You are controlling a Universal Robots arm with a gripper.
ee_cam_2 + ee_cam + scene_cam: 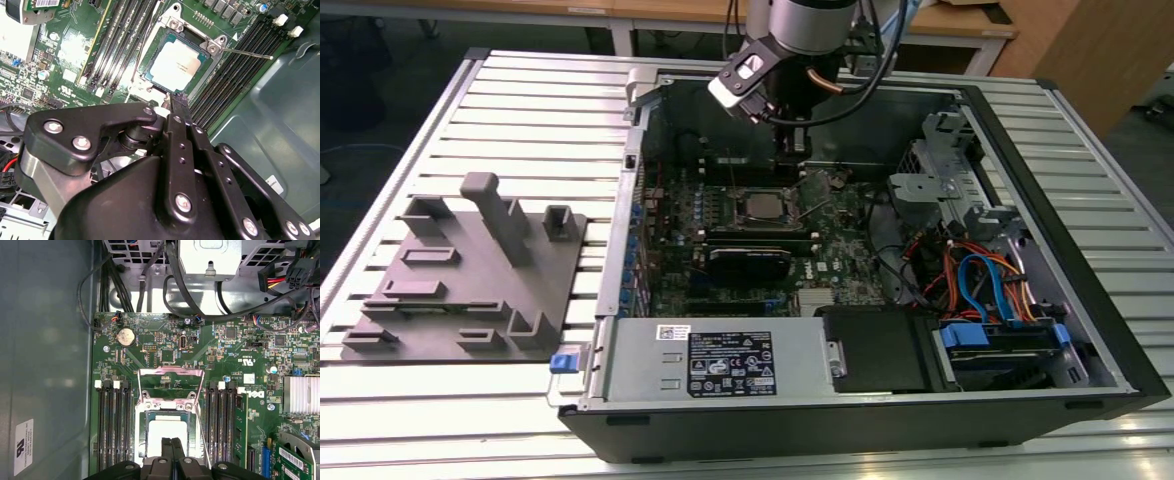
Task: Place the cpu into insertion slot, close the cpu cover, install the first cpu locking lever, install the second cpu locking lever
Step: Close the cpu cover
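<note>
Squarely seated, flat silvery cpu (159, 430), slim black gripper (172, 441) pinched closed nearby

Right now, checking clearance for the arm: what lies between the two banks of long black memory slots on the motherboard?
The insertion slot with the cpu lying in it, seen in both wrist views.

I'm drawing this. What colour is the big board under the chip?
Green. The board shows best in the first wrist view.
</note>
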